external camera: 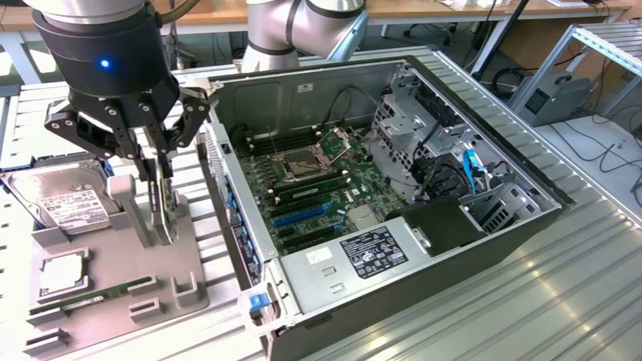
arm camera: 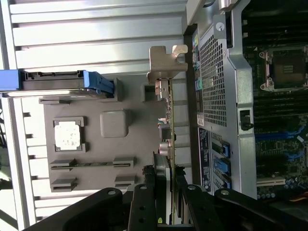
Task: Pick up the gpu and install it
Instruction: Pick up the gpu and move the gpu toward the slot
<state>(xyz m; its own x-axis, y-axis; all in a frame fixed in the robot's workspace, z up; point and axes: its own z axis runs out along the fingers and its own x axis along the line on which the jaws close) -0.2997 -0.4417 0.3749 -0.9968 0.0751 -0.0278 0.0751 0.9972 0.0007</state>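
gpu [external camera: 164, 207]: stands on edge directly under the tool [external camera: 161, 177], lower edge down among the posts of the gray parts holder [external camera: 110, 278]. Cannot tell whether seated in its slot or just clear of it.

Tool state: partly closed, one finger on each flat face of the card, pinching near its upper edge. Reads as a real grip, not a hover. Wrist view agrees: card seen edge-on, running straight out from between the fingers [arm camera: 160, 187], silver bracket [arm camera: 166, 62] at the end farthest from the tool.

Edge-up pose looks deliberate: offers two broad faces for a two-finger squeeze and, presumably, keeps the connector edge pointing down. Grip close to the card's mid-length probably limits tilt.

Holder likely exists to pin each part at a known spot. Hard drive [external camera: 60, 199] sits just beside the tool, on the side away from the case. RAM stick [external camera: 90, 295] and a square chip [external camera: 62, 274] lie farther out on the same holder. None touched.

PC case [external camera: 401, 248] lies on its side on the bench [external camera: 572, 301], close beside the tool on the card's other face. Side panel off, motherboard [external camera: 321, 177] facing up, presumably for straight-down access. Blue expansion slots [external camera: 301, 216] look empty, so install not yet done.
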